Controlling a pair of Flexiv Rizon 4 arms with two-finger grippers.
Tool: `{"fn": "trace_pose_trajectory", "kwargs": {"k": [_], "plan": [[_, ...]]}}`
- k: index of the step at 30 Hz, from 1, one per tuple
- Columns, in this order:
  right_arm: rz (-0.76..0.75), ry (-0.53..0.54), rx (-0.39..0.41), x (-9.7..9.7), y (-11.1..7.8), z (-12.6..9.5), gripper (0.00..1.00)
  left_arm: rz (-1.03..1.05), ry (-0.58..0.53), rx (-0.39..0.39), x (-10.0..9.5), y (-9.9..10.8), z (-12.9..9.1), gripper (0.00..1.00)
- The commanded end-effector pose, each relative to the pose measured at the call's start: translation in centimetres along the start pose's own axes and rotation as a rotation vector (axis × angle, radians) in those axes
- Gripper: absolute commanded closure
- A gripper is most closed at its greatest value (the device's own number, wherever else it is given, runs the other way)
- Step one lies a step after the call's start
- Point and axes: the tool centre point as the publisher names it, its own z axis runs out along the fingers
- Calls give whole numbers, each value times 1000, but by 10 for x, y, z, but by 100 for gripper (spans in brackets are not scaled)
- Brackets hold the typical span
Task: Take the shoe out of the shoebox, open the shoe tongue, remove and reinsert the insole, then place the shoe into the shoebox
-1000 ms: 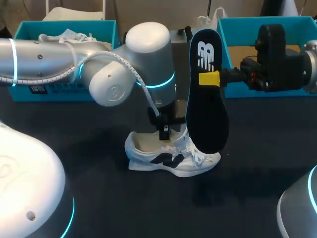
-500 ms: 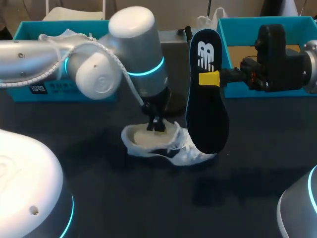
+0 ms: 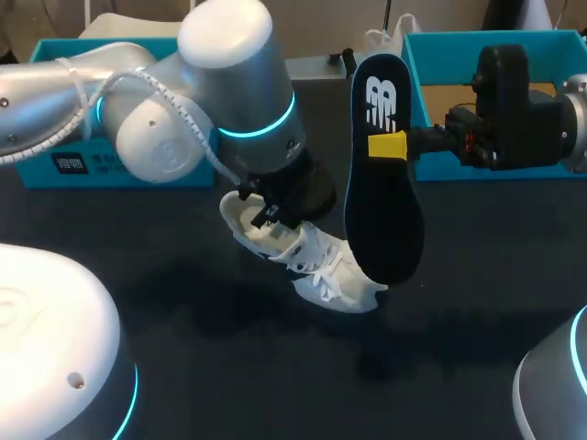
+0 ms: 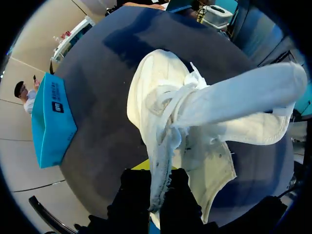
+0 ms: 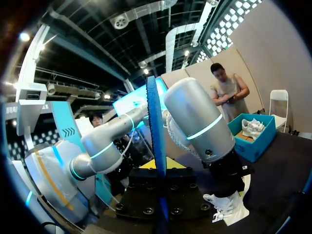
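Observation:
In the head view my left gripper [image 3: 271, 218] is shut on the collar of the white shoe [image 3: 321, 270]. The shoe hangs tilted, heel up and toe down toward the table. In the left wrist view the gripper [image 4: 158, 195] pinches the shoe's [image 4: 195, 107] fabric edge, and the shoe's opening faces the camera. My right gripper [image 3: 388, 145] is shut on the black insole [image 3: 383, 197], holding it upright just right of the shoe. Seen from the right wrist, the insole [image 5: 156, 141] stands edge-on between the fingers of the right gripper [image 5: 157, 168].
A teal shoebox [image 3: 55, 165] stands at the back left with another white shoe [image 3: 119, 66] inside. A second teal shoebox [image 3: 431, 64] stands at the back right behind my right arm. The table [image 3: 275, 367] is dark.
My left arm has lifted the shoe's heel off the table and turned it, tipping the toe downward. The right arm and the insole have stayed still.

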Motion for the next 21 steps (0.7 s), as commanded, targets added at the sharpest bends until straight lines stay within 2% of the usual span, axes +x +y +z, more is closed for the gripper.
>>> {"fn": "trace_pose_trajectory", "kwargs": {"k": [1, 2, 4, 5, 7, 14, 21], "plan": [[0, 0, 0, -1, 1, 3, 100, 279, 17, 60, -1, 8, -3, 100], [0, 0, 0, -1, 1, 3, 100, 303, 20, 80, -2, 9, -5, 100], [0, 0, 0, -1, 1, 3, 100, 535, 27, 191, -2, 12, -10, 100], [0, 0, 0, -1, 1, 3, 100, 658, 29, 194, -1, 12, -11, 100], [0, 0, 0, -1, 1, 3, 100, 762, -22, 193, -1, 16, -13, 100], [0, 0, 0, -1, 1, 3, 100, 762, -22, 193, -1, 16, -13, 100], [0, 0, 0, -1, 1, 3, 100, 936, -33, 187, 9, -9, 7, 100]]}}
